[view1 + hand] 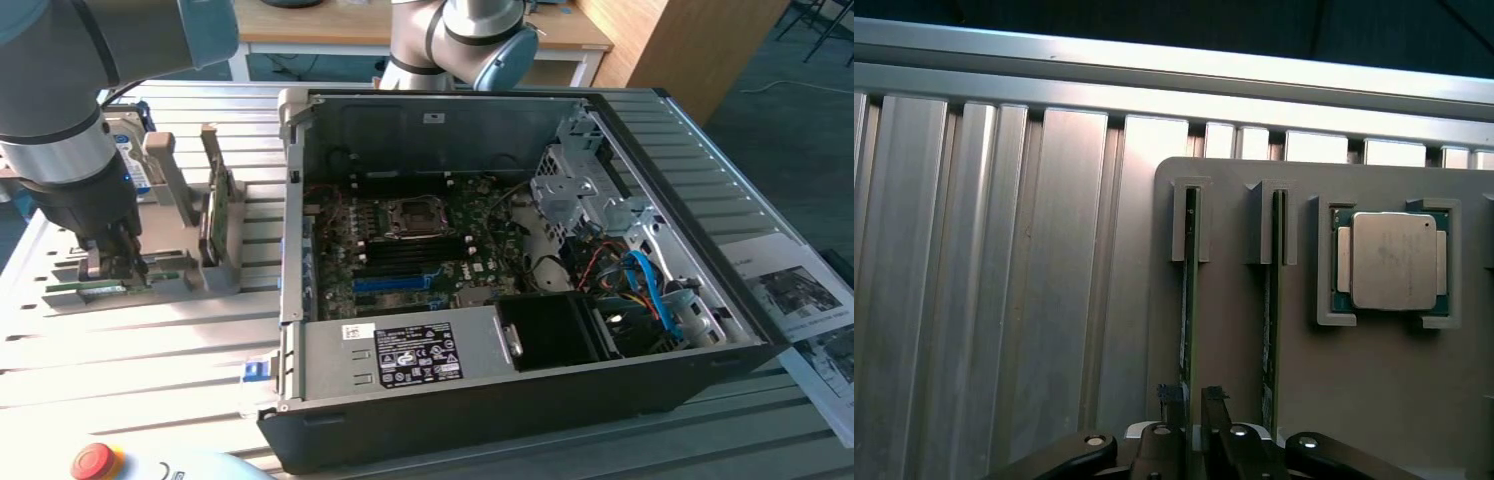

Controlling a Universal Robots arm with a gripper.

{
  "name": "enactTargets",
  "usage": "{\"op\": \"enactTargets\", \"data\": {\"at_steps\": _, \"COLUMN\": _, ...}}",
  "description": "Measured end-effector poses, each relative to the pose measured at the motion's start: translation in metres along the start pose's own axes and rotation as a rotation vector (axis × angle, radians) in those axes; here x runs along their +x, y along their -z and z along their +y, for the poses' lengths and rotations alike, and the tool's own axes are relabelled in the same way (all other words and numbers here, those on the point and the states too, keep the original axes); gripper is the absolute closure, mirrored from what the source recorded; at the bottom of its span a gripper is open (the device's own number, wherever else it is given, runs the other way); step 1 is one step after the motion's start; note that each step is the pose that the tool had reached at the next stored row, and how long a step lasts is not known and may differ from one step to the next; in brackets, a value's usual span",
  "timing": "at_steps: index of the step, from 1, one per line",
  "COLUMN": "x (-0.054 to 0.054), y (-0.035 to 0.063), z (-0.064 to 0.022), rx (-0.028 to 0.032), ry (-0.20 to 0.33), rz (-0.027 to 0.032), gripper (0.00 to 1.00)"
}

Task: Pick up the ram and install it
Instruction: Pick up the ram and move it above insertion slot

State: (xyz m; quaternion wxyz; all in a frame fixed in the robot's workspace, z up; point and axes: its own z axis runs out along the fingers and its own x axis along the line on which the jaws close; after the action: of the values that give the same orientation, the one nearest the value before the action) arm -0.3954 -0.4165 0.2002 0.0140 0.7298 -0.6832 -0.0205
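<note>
Slatted table, gray holder: claw straddles the edgewise ram, perhaps clamping it; cannot tell.

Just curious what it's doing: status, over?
Tool low at holder. Ram on edge in slot, tool partway along it. Second stick alongside, apart.

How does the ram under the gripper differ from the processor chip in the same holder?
The ram stands on edge in a narrow slot; the processor chip lies flat in a square recess. The ram is long, thin and green; the chip is square with a silver lid. The gripper is partway along the ram, apart from the chip. Both sit in the grey holder.
</note>
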Motion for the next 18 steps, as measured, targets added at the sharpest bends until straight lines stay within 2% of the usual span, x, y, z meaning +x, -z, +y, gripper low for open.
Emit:
{"op": "enactTargets", "data": {"at_steps": 2, "x": 0.0, "y": 0.0, "z": 0.0, "rx": 0.0, "ry": 0.0, "rz": 0.0, "gripper": 0.79}}
{"op": "enactTargets", "data": {"at_steps": 3, "x": 0.0, "y": 0.0, "z": 0.0, "rx": 0.0001, "ry": 0.0, "rz": 0.0002, "gripper": 0.8}}
{"op": "enactTargets", "data": {"at_steps": 4, "x": 0.0, "y": 0.0, "z": 0.0, "rx": -0.0001, "ry": 0.0, "rz": -0.0001, "gripper": 0.87}}
{"op": "enactTargets", "data": {"at_steps": 6, "x": 0.0, "y": 0.0, "z": 0.0, "rx": 0.0, "ry": 0.0, "rz": 0.0, "gripper": 0.88}}
{"op": "enactTargets", "data": {"at_steps": 18, "x": 0.0, "y": 0.0007, "z": 0.0, "rx": 0.0, "ry": -0.007, "rz": -0.0003, "gripper": 0.88}}
